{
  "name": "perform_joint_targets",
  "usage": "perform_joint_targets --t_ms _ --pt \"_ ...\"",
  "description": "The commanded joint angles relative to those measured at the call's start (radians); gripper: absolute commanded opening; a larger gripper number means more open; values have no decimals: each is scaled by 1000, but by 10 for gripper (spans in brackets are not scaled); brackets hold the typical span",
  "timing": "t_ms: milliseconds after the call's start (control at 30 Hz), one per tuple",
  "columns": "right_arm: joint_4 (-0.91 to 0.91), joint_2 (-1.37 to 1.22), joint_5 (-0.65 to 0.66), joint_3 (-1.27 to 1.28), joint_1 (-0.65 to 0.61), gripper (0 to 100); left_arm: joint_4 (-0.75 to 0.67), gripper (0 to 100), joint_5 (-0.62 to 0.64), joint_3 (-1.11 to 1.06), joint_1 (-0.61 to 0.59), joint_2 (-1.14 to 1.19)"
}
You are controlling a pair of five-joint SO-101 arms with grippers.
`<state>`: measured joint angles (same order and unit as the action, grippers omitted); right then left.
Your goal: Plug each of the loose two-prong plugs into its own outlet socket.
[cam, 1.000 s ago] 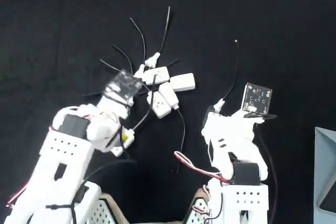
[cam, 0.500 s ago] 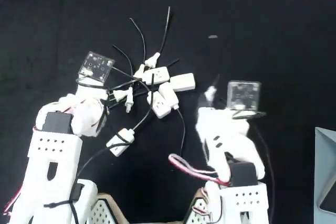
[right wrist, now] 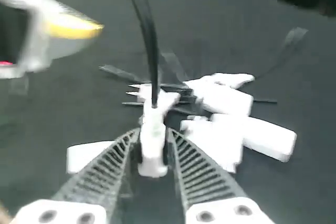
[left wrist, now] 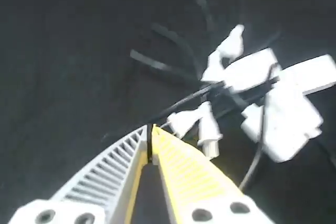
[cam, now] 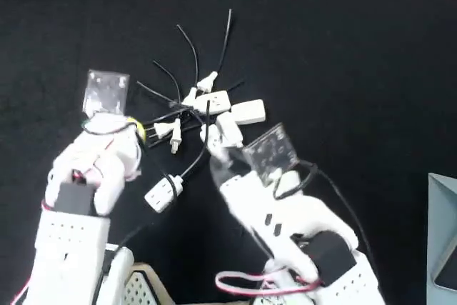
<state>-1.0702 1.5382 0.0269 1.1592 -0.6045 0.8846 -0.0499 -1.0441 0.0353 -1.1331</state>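
One snag looks likely near the middle of the table (cam: 371, 48) — the right gripper (right wrist: 152, 134), jaws pinching a white plug (right wrist: 152, 121), may tug tangled cords (right wrist: 146, 40) and shift the sockets (cam: 248, 111) beside it — while the left gripper (left wrist: 149, 128), jaws pressed together empty, steadies nothing.

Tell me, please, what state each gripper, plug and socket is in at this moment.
left gripper: shut, empty, tip beside the loose plug.
right gripper: shut on the held plug.
held plug: clamped between the fingers, black cable attached, not in a socket.
loose plug: lying free, unplugged.
outlet sockets: most clustered together, one apart nearer the robot; occupancy unclear.
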Motion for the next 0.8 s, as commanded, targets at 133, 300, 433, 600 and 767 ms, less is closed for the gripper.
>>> perform_joint_targets --t_ms 133,300,433,600,767 --pt "-29 1 3 -59 -236 11 -72 28 9 -147 131 -253" --pt "-29 -4 -43 -54 -293 11 -72 28 6 -223 217 -364" --pt "-28 -73 -52 -44 -322 11 -63 28 5 -260 303 -451" --pt "-28 -179 -52 -74 -318 11 20 28 -97 -289 363 -559" --pt "-20 -217 -52 -88 -318 11 147 29 -137 -288 409 -663"
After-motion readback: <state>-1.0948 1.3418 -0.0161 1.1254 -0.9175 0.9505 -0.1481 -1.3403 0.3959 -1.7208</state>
